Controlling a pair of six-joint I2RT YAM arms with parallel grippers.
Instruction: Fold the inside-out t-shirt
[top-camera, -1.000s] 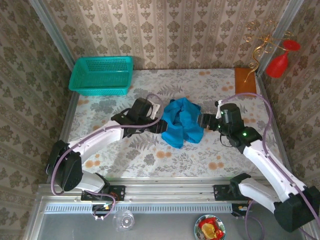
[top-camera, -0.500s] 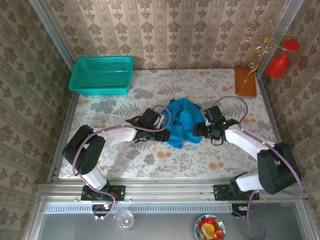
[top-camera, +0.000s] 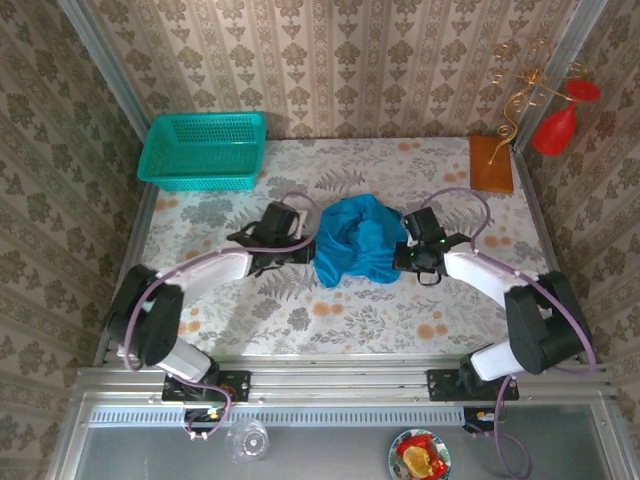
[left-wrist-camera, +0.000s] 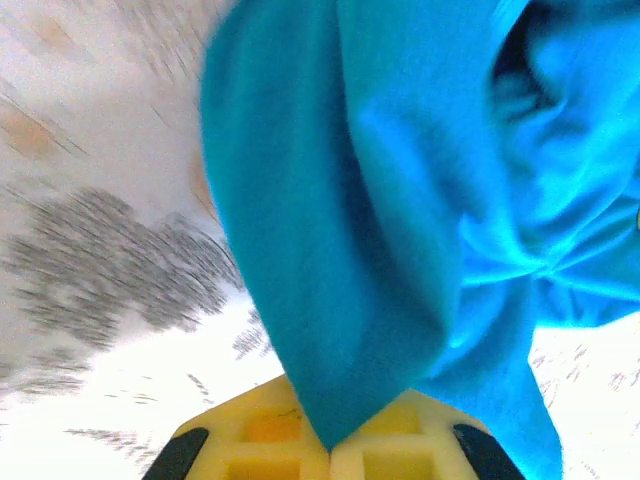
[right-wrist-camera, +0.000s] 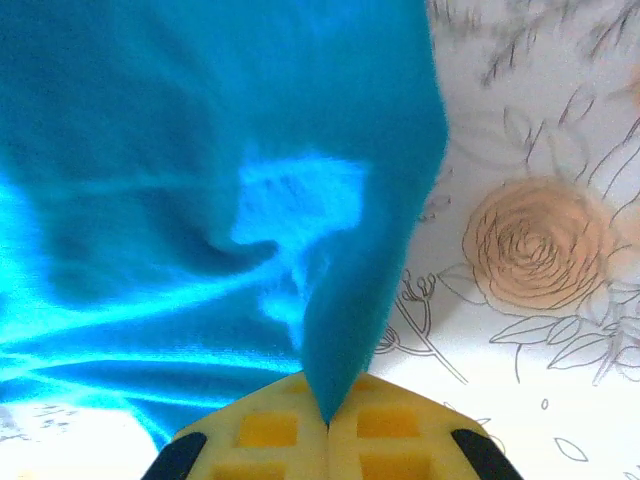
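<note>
At mid-desk (top-camera: 250, 315), the t-shirt (top-camera: 355, 240) lies in a bunched heap between the two arms, unfolded. The left tool (top-camera: 312, 252) is now clamped on a pinch of cloth at the heap's left edge, and the right tool (top-camera: 402, 256) on the right edge (new: a second back both are apart and closing in). In the wrist views, cloth runs straight between the shut yellow pads (left-wrist-camera: 250, 440). Judgement: both grips are made, and lifting and spreading comes next.

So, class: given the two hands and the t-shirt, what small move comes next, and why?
Probably lift and draw them apart: the left hand and right hand are each shut on opposite sides of the t-shirt, which lies bunched.
</note>
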